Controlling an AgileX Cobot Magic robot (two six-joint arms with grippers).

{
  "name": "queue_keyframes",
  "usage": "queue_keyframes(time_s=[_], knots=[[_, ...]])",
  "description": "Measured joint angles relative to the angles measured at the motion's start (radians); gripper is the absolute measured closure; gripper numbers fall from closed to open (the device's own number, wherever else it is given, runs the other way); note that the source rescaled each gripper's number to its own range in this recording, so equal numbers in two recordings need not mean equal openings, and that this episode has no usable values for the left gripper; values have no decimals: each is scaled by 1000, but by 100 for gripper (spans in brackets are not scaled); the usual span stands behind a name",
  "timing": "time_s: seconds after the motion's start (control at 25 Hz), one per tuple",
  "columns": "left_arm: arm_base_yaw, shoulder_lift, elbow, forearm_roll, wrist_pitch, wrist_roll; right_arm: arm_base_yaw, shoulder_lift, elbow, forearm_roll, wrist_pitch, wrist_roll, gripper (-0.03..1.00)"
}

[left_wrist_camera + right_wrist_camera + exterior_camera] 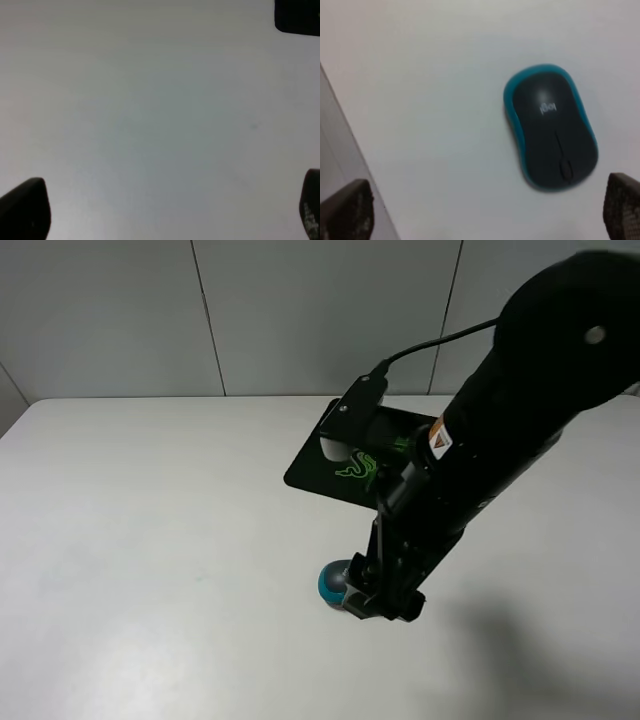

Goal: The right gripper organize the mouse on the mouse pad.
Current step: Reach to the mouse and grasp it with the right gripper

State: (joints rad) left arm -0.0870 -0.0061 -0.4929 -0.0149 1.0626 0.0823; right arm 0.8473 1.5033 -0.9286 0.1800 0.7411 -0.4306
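Reaching down from 2 o'clock in the high view, the black arm [500, 430] held the right gripper [378, 602] well above the white table [150, 520]. The mouse [333, 583] sat on bare table just beside the gripper, at its 9 o'clock. It lay off the mouse pad [312, 466], near the pad's 6 o'clock. The arm partly covered the pad's near corner. The gripper hid most of the mouse, so its heading could not be told from here.

In the left wrist view, the left gripper [167, 212] had its jaws spread wide over plain table, with nothing between them.

In the right wrist view, the right gripper's jaws were wide apart and held nothing. The mouse lay ahead of the fingers [345, 210], not between them, and much closer to one finger than to the other. Its long axis ran roughly square to the line joining the fingertips, slightly skewed. The wheel end pointed back toward the gripper, and the end with the white lettering pointed away.
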Motion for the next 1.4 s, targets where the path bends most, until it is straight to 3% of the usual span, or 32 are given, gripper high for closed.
queue_keyframes(time_s=[0.68, 1.4], knots=[[0, 0, 0, 0, 0, 0, 4, 165, 0, -23, -159, -77, -3], [0, 0, 0, 1, -1, 0, 4, 293, -1, -76, -233, -82, -3]])
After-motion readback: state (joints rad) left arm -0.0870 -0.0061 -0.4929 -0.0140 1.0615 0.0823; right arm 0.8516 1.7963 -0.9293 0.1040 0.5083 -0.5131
